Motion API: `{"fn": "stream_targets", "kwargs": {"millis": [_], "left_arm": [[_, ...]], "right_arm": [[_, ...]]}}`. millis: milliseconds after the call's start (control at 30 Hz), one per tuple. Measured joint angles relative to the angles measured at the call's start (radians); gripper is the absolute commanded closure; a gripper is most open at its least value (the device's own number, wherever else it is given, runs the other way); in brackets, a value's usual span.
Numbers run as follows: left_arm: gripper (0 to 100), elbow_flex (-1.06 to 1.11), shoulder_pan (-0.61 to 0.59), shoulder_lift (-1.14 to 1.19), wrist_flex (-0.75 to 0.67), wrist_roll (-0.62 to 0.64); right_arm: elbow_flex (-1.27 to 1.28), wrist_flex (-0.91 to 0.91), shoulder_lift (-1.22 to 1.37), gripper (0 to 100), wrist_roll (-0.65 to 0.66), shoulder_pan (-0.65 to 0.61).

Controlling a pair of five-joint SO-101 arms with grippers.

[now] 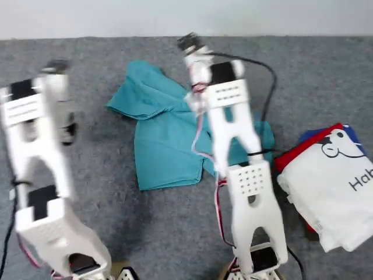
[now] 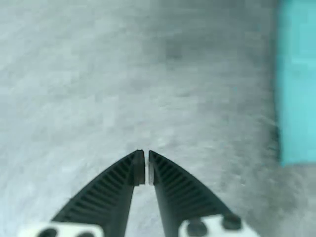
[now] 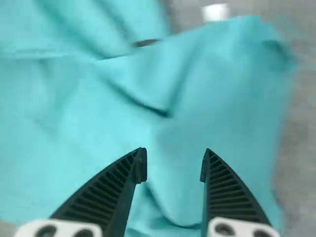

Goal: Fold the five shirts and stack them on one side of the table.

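Teal shirt [image 1: 166, 140] is the live item: rumpled, mid-way across the grey felt table [image 1: 87, 186], part-folded at best, with a bunched end on its far side and a flatter panel nearer the arm bases.

Stack of folded shirts [image 1: 329, 192] sits well apart from the teal shirt, on the right arm's side. White is on top, red and blue edges show beneath. Can't count the layers from here.

Right gripper [image 3: 173, 165] is directly over the teal shirt, fingers spread and empty, cloth under both tips, a crease running ahead of them. Can't tell whether the tips touch the fabric; the wrist view is soft.

Left gripper [image 2: 146, 167] is off the teal shirt, over bare felt on the side away from the stack. Tips are nearly together with nothing between them. The shirt's edge is off to one side of it.

Key relation: the right arm is on the cloth, the left is beside it. The shirt's long axis looks to run bunched end to flat panel, roughly along the right arm's reach. My read: the next grab goes to the right, and the left needs to open and close in on the near edge.
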Motion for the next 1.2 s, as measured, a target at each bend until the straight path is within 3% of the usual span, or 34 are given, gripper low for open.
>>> {"fn": "stream_targets", "kwargs": {"millis": [200,333,467,700,1100,1200], "left_arm": [[98,0.0,-0.282,-0.041,0.0,0.084],[98,0.0,-0.367,-0.041,0.0,0.095],[98,0.018,-0.368,-0.043,0.0,0.094],[98,0.046,-0.331,-0.044,0.0,0.094],[98,0.049,-0.328,-0.046,0.0,0.094],[98,0.049,-0.328,-0.046,0.002,0.094]], "right_arm": [[0.198,0.0,-0.071,81.9,0.0,-0.196],[0.391,0.0,-0.192,81.8,0.025,-0.33],[0.565,0.0,-0.247,81.8,0.029,-0.423],[0.597,0.0,-0.255,81.8,0.028,-0.537],[0.597,-0.028,-0.121,82.4,0.028,-0.56],[0.597,-0.064,-0.094,88.7,0.026,-0.56]]}}
